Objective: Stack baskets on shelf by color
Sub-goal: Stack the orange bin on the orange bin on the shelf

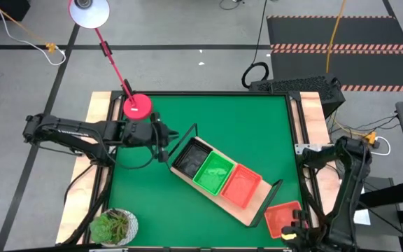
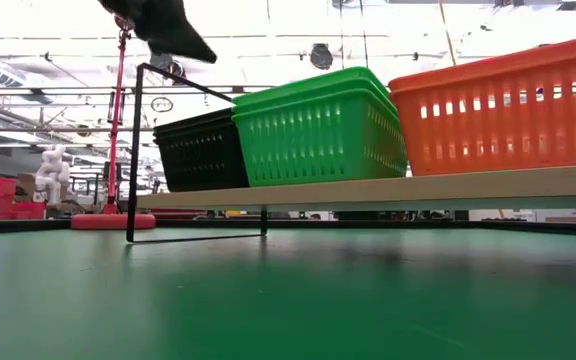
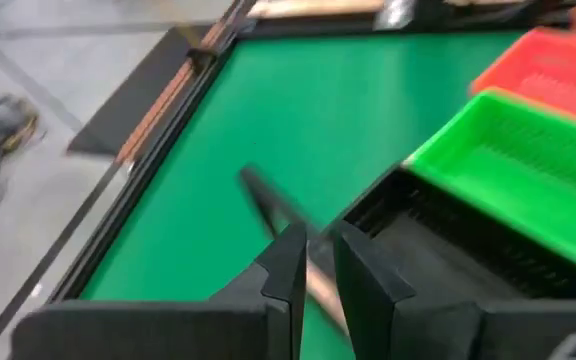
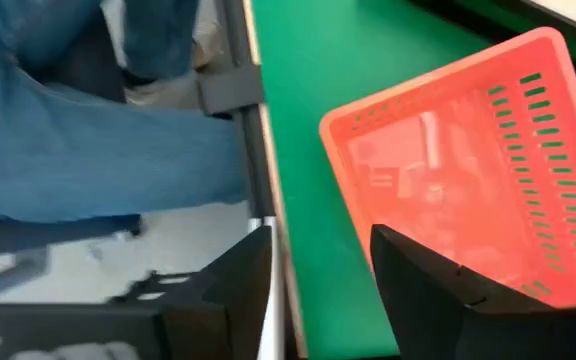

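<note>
The light-wood shelf point(image 1: 252, 212) lies slantwise across the green mat. On it sit black baskets point(image 1: 189, 157), green baskets point(image 1: 214, 171) and red-orange baskets point(image 1: 242, 184); the low view shows them side by side on the board point(image 2: 368, 190). One more red-orange basket point(image 4: 458, 170) rests flat on the mat near the table's near right corner point(image 1: 280, 218). My left gripper point(image 3: 318, 270) hovers by the shelf's black wire end frame point(image 3: 268, 200), open with only a narrow gap. My right gripper point(image 4: 318, 270) is partly open over the loose basket's near rim.
A round red lamp base point(image 1: 137, 106) stands at the far left of the mat, and a potted plant point(image 1: 115, 226) at the near left corner. A bulky black box lies beyond the far edge. A person's legs in jeans point(image 4: 68, 120) stand beside the near right corner.
</note>
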You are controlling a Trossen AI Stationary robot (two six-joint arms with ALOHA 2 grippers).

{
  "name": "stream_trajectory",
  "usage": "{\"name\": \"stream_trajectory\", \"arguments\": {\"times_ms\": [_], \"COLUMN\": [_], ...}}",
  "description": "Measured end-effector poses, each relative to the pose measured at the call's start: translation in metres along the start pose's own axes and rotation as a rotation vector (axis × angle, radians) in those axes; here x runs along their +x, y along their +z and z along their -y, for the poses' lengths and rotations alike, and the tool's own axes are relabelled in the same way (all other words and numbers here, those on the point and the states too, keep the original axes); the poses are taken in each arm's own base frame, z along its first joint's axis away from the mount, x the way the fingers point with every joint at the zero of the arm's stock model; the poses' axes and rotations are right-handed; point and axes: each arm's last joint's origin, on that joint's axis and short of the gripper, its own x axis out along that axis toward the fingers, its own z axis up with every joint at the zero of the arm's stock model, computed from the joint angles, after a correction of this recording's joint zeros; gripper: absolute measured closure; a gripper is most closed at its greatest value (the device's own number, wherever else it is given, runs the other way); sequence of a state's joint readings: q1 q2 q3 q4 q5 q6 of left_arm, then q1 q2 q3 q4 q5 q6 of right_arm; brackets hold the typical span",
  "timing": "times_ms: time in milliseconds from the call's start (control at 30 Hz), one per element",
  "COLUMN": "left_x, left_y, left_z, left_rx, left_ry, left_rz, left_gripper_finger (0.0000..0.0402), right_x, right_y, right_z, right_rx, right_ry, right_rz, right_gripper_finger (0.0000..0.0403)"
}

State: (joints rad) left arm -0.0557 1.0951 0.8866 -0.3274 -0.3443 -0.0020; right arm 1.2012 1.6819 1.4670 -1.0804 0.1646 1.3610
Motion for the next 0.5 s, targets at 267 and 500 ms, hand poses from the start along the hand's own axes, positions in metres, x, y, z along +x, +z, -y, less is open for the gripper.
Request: {"name": "stream_trajectory", "arguments": {"times_ms": [267,500], "left_x": [-0.01,-0.01], "left_y": [-0.008,-0.032], "left_z": [-0.016,-0.036], "left_rx": [-0.041,-0.119], "left_ry": [0.075,0.203], "left_rz": [-0.072,-0.128], "left_gripper_finger": [0.0344,0.0344], "right_x": [0.001,0.028], "right_y": [-0.001,-0.009], "right_z": [0.0,0.008], "right_rx": [-0.057,-0.058], "right_ry": [0.003,-0.003], "right_rz": [-0.009,-0.043], "right_gripper_finger": [0.0215,0.0235]}}
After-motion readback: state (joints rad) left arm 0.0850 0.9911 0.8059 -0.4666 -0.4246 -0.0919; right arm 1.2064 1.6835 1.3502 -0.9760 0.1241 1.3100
